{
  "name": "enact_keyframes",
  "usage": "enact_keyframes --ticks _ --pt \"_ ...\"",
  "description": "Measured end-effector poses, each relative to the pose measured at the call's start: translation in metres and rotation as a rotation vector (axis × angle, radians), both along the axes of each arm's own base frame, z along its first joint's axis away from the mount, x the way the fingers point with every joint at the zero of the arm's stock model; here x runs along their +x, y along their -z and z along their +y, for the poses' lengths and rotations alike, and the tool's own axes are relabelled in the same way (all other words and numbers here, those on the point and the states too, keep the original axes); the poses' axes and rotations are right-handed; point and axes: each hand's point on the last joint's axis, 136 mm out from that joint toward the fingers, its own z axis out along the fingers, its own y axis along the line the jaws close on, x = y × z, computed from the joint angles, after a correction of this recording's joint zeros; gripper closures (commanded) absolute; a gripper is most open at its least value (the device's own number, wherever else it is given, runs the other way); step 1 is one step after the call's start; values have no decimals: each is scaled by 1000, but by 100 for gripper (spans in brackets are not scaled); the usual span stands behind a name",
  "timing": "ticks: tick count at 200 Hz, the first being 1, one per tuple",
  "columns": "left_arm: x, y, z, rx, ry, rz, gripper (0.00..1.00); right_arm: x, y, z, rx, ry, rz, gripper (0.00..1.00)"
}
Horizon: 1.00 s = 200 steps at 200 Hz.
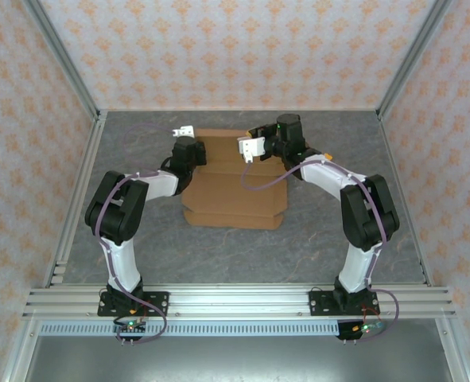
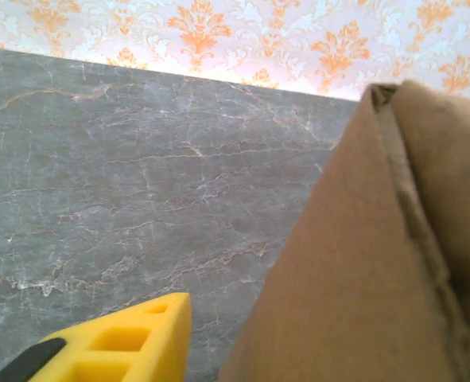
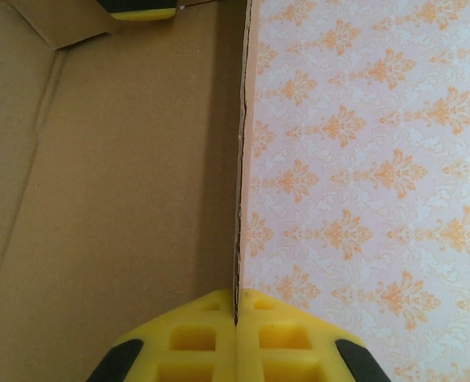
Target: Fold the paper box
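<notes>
Right end effector (image 3: 236, 312), fingers together.

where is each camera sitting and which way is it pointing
top external: above, behind the bases, looking down on the table, left arm, right arm, paper box.
left wrist: low over the table, facing the far wall; one of the left fingers, box at right.
right wrist: looks along a box wall pinched by the right fingers.
shared: the paper box.
</notes>
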Motion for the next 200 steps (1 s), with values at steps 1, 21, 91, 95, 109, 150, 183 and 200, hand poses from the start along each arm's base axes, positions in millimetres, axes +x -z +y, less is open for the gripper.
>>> enact_keyframes --ticks 1,21,91,95,109,150,183,200 --pt "0 0 0 -1 -1 0 52 0 0 0 0 0 0 100" --pt "-13 -3 5 -3 -1 17 44 1 2 0 -6 5 11 100" --pt "-67 -52 23 -27 48 4 32 3 3 -1 -10 12 10 100" --pt "-69 -57 25 -30 49 0 31 4 3 -1 -9 12 7 100" --pt "-74 -72 30 -40 56 -7 31 4 3 0 -7 12 4 100" --pt "-69 -119 22 9 154 -20 33 10 4 2 -4 10 -3 100" --pt "-59 -151 17 121 222 -84 33 10 4 3 -6 7 -7 100" --pt "-55 -160 17 192 251 -105 33 11 5 3 -7 5 -8 100"
